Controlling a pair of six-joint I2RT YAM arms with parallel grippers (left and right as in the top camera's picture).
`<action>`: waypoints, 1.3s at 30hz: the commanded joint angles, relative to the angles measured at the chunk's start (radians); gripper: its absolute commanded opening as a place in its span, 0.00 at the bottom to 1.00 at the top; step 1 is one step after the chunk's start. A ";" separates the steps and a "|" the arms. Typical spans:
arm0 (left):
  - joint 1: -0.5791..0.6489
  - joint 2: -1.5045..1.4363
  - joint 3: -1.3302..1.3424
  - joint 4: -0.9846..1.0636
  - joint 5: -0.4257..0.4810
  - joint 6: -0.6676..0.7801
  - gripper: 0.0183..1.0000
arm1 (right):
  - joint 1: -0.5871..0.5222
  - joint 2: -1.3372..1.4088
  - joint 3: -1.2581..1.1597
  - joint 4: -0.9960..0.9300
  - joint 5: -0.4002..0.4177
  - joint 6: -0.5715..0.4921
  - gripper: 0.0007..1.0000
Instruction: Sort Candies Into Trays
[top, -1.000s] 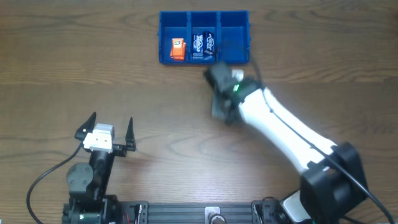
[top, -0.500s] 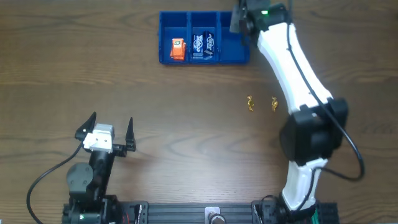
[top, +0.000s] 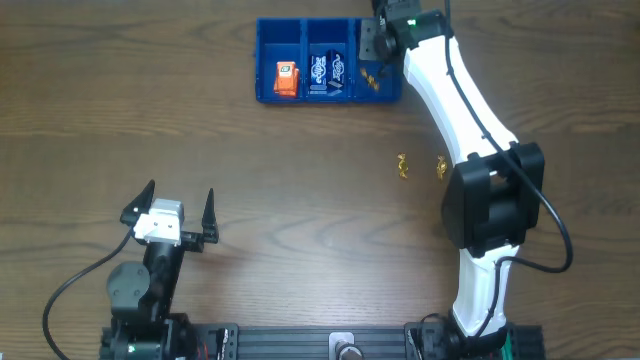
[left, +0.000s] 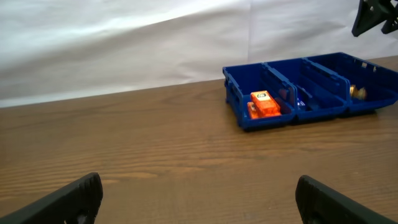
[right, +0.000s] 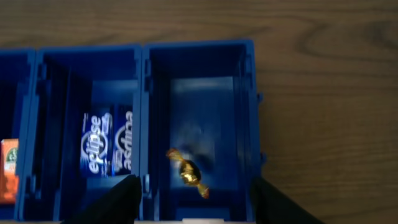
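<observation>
A gold candy (right: 189, 172) now lies in the tray's (top: 259, 60) right-end bin; the right gripper (right: 196, 199), jaws released, should rise straight before fetching the 2 loose candies (top: 402, 166).

We count one blue tray (top: 258, 60), divided into three compartments.

Gold-wrapped candies: we count three. One (right: 188, 172) lies in the tray compartment directly under the right gripper (right: 194, 183). Two more (top: 402, 166) (top: 441, 166) sit side by side on the table, back toward that arm's base, well apart from its fingers.

Dark blue packs: we count two (top: 318, 75) (top: 338, 75), both in the middle compartment, just beside the one under the right gripper.

Orange boxes: we count two (top: 287, 79), in the compartment farthest from the right gripper.

Grippers: we count two. The left gripper (top: 180, 190) is well apart from every item listed.
</observation>
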 joint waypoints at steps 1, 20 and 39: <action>-0.001 -0.006 -0.019 -0.033 0.021 0.010 1.00 | 0.003 -0.056 -0.076 -0.002 0.002 -0.021 0.61; -0.001 -0.006 -0.019 -0.033 0.021 0.010 1.00 | 0.000 -0.509 -1.038 0.255 -0.094 0.067 0.63; -0.001 -0.006 -0.019 -0.033 0.021 0.010 1.00 | -0.037 -0.359 -1.038 0.405 -0.057 0.066 0.54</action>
